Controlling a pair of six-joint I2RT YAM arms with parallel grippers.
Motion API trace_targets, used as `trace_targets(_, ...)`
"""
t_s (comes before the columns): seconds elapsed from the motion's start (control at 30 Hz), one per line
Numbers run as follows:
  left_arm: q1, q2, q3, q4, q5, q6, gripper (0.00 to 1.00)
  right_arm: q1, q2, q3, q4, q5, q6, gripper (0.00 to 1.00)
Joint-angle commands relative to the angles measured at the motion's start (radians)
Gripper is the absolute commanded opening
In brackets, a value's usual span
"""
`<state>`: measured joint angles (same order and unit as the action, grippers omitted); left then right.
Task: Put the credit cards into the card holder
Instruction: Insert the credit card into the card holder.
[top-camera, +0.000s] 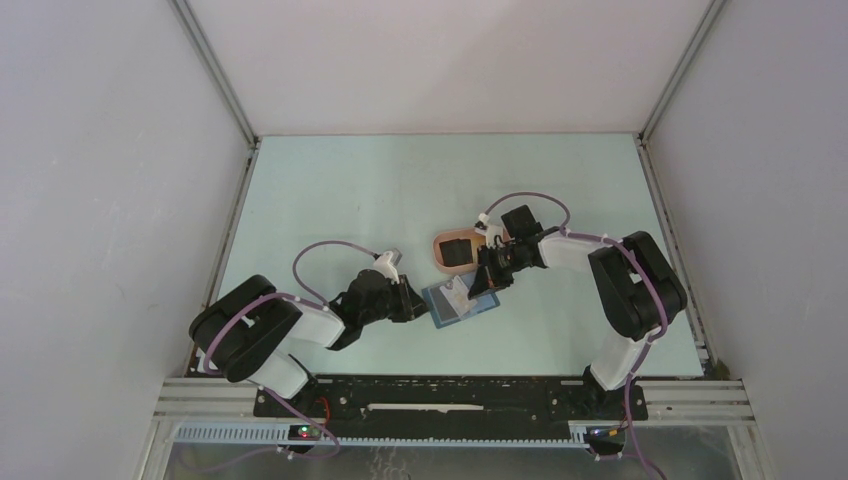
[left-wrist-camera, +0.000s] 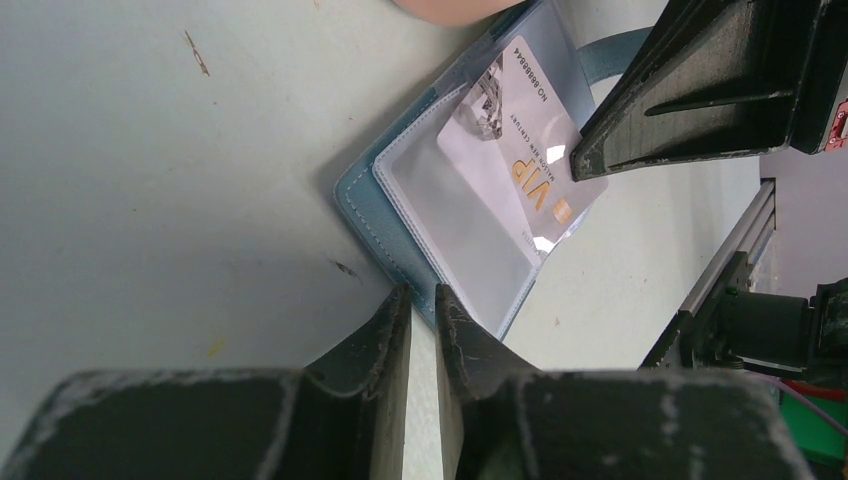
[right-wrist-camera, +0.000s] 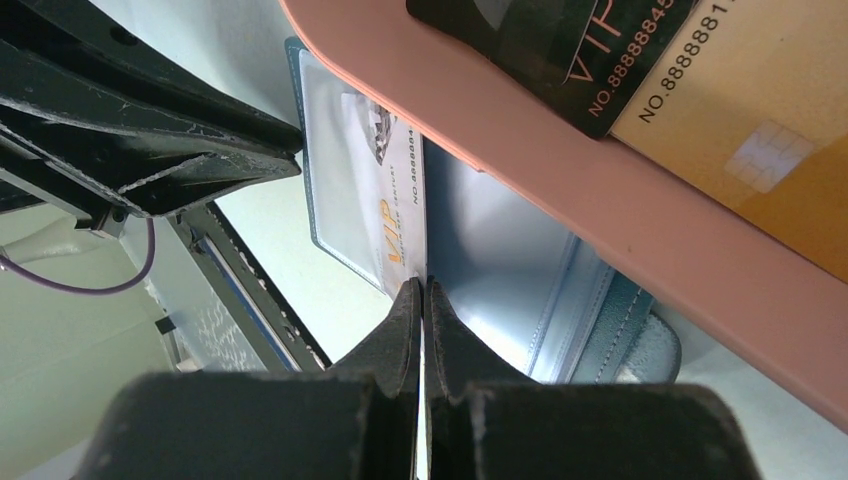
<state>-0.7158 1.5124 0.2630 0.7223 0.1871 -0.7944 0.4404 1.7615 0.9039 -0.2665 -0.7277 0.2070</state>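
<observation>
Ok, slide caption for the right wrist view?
Right gripper pinches a white VIP card at the blue card holder, by the pink tray carrying a black card and a gold card.

On the white card (left-wrist-camera: 520, 160) in the holder (left-wrist-camera: 355, 200), you read "VIP" in gold capitals. Along one edge runs "NO." and a string of 8s closing in 4. The smaller line printed beside the VIP is too fine for you to make out. In the right wrist view, the black card (right-wrist-camera: 520, 40) shows you part of a thin "VIP" and "NO.8888845", cut by the frame's edge. The gold card (right-wrist-camera: 740, 130) beside it gives you "NO.8888881", likewise cut off. From the top camera you can read nothing.
</observation>
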Motion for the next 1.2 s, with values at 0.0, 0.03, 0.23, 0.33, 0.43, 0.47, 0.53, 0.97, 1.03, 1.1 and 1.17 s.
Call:
trace_targets(0.0,-0.007,0.018,0.034,-0.04,0.023,0.009,0.19,0.035,-0.013,-0.004,0.036,-0.015,0.009,0.0)
trace_targets(0.03,-0.008,0.017,0.034,-0.04,0.023,0.009,0.19,0.04,-0.01,0.001,0.031,-0.017,0.007,0.0)
trace_targets(0.23,-0.007,0.016,0.033,-0.04,0.023,0.008,0.19,0.078,0.026,0.041,-0.018,-0.024,-0.023,0.03)
trace_targets(0.33,-0.008,0.018,0.034,-0.036,0.026,0.007,0.19,0.107,0.029,0.053,-0.027,-0.021,-0.035,0.04)
trace_targets(0.43,-0.008,0.023,0.035,-0.031,0.027,0.006,0.19,0.135,0.029,0.076,-0.044,0.001,-0.051,0.06)
trace_targets(0.47,-0.008,0.025,0.037,-0.029,0.029,0.005,0.19,0.143,0.028,0.081,-0.047,0.006,-0.054,0.07)
trace_targets(0.53,-0.008,0.025,0.037,-0.029,0.031,0.004,0.19,0.157,0.028,0.091,-0.058,0.016,-0.068,0.11)
trace_targets(0.97,-0.009,0.016,0.029,-0.029,0.028,0.007,0.18,0.161,-0.008,0.146,-0.174,0.046,-0.184,0.38)
trace_targets(1.03,-0.009,0.014,0.029,-0.029,0.028,0.007,0.18,0.161,-0.01,0.146,-0.175,0.044,-0.187,0.42)
trace_targets(1.1,-0.01,0.012,0.028,-0.029,0.029,0.007,0.18,0.162,-0.005,0.15,-0.179,0.049,-0.191,0.45)
trace_targets(1.17,-0.01,0.008,0.029,-0.029,0.03,0.007,0.18,0.167,0.005,0.158,-0.19,0.058,-0.193,0.46)
